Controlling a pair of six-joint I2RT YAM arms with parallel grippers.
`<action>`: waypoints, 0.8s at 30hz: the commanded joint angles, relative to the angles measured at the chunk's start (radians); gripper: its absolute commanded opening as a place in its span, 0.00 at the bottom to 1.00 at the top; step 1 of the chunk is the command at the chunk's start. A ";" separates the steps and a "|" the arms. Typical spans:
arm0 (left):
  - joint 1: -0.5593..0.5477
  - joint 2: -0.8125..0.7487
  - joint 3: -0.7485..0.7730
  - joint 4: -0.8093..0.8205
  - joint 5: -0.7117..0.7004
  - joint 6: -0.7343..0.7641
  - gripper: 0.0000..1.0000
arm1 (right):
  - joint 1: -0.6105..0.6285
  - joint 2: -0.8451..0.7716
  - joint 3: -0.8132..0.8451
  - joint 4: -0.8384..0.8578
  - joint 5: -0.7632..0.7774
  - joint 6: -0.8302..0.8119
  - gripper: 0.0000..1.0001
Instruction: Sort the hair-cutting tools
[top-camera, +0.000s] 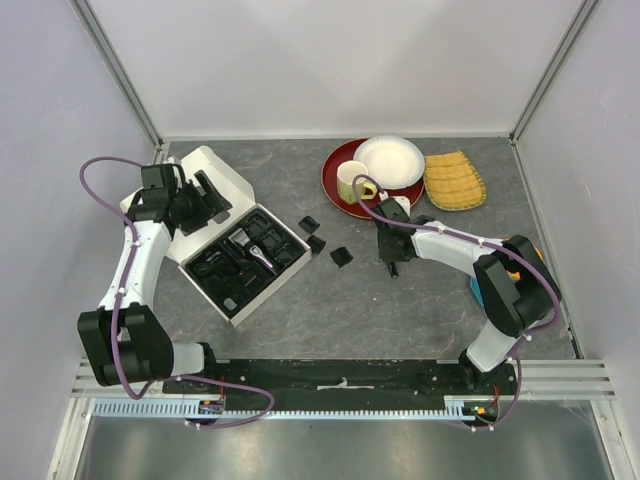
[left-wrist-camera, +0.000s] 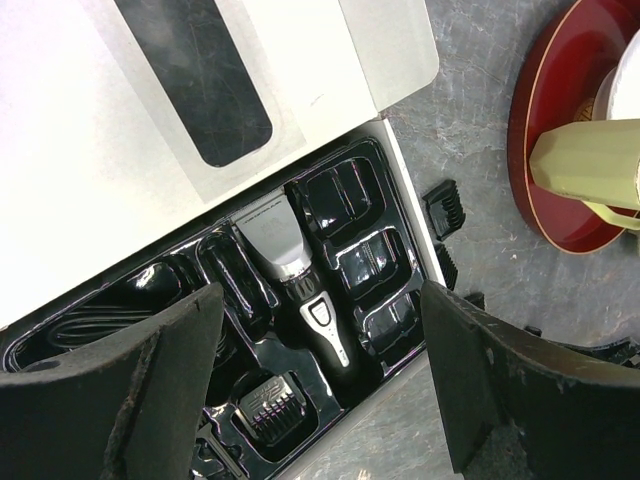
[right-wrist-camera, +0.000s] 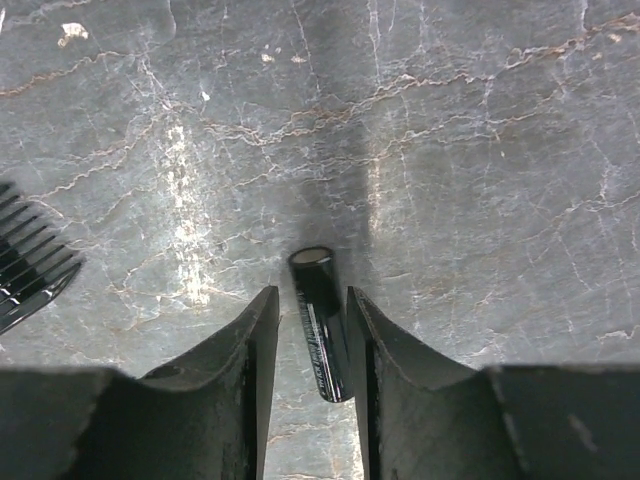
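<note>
The black-and-silver clipper (left-wrist-camera: 300, 270) lies in the black tray (left-wrist-camera: 395, 345) of the white box (top-camera: 200, 165), with a comb guard (left-wrist-camera: 268, 408) and the black cord (left-wrist-camera: 80, 325) in nearby slots. My left gripper (left-wrist-camera: 322, 290) hovers wide open above the tray, holding nothing; it also shows in the top view (top-camera: 208, 203). Three loose comb guards (top-camera: 317, 243) lie on the table right of the box. My right gripper (right-wrist-camera: 311, 295) is low over the table, its fingers narrowly apart around the short black cylinder (right-wrist-camera: 320, 320), which touches the right finger. Another guard (right-wrist-camera: 25, 270) is at the left edge.
A red plate (top-camera: 335, 165) holding a yellow mug (top-camera: 352, 182) and a white plate (top-camera: 388, 160) stands at the back, with a yellow bamboo mat (top-camera: 454, 180) beside it. The box lid (left-wrist-camera: 150, 120) lies open to the far left.
</note>
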 joint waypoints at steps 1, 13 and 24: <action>-0.001 -0.034 -0.014 0.033 0.019 0.035 0.86 | 0.000 0.014 0.002 0.007 -0.032 0.001 0.38; -0.001 -0.060 -0.030 0.035 0.025 0.038 0.86 | 0.035 0.005 0.032 0.015 -0.047 -0.019 0.15; -0.001 -0.073 -0.036 0.036 0.041 0.034 0.86 | 0.204 -0.048 0.203 0.098 -0.070 -0.115 0.06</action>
